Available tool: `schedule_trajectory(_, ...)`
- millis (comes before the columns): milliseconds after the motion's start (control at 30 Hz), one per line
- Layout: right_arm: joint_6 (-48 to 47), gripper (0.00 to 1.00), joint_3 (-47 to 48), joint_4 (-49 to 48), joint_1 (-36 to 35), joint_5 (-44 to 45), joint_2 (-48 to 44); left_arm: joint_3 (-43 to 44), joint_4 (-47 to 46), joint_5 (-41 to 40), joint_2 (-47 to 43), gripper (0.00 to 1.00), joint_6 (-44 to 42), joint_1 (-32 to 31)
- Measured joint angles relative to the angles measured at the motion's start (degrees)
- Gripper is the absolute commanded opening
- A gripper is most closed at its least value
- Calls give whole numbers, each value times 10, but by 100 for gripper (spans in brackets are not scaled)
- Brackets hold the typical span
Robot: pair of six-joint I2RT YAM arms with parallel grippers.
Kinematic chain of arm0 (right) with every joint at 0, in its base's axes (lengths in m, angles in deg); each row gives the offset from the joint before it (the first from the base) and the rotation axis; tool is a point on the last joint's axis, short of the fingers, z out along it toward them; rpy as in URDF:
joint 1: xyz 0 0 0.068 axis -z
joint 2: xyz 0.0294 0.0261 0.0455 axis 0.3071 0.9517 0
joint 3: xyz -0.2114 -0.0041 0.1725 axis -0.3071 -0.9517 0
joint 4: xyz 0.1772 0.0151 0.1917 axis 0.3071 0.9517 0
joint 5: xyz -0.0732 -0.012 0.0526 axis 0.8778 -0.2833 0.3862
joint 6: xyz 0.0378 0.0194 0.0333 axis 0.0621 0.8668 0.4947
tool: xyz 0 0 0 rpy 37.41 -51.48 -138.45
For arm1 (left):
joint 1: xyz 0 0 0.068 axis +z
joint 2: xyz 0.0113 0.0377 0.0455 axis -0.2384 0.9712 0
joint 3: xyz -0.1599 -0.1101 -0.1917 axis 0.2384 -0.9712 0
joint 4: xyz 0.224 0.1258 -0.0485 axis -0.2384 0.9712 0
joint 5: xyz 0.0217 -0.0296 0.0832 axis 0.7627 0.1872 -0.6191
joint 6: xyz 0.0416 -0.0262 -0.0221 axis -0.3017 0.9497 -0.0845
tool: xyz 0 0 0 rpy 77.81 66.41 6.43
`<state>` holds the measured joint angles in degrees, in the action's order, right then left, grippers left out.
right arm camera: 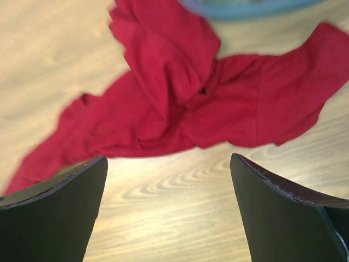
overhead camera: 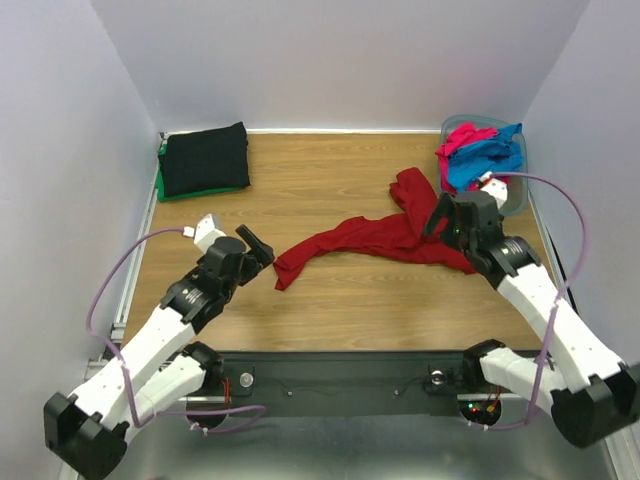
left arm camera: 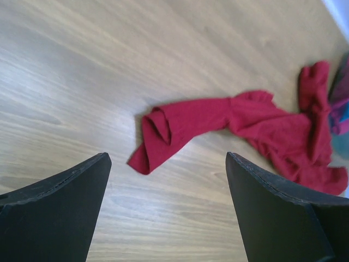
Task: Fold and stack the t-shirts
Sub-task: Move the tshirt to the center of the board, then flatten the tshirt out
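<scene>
Dark red t-shirt [overhead camera: 385, 238] lies crumpled in a long strip on the tabletop [overhead camera: 330, 300]. Left hand [overhead camera: 258, 246] and right hand [overhead camera: 440, 216] hover near its ends, both spread and empty. Laying it flat looks like the step in hand; next, each hand should pinch an edge.

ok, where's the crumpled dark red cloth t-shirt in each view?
Top external: dark red t-shirt, centre-right.
Left wrist: shirt, centre to right edge.
Right wrist: shirt, upper part, full width.
Landmark: grey-blue plastic tub beside it in top and right wrist; left wrist unclear.
</scene>
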<state>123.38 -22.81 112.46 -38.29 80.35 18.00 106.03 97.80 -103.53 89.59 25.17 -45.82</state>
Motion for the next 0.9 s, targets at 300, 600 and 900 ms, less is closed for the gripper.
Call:
schedule_trajectory(300,26,100,-97,-22,0,18,-57,-24,-103,110,174,97,-34,0)
schedule_trajectory(600,17,100,-106,-26,0,11,2,-7,-163,127,311,83,-49,0)
schedule_trajectory(900,7,100,-101,-43,0,12,32,70,-202,129,443,0,-82,0)
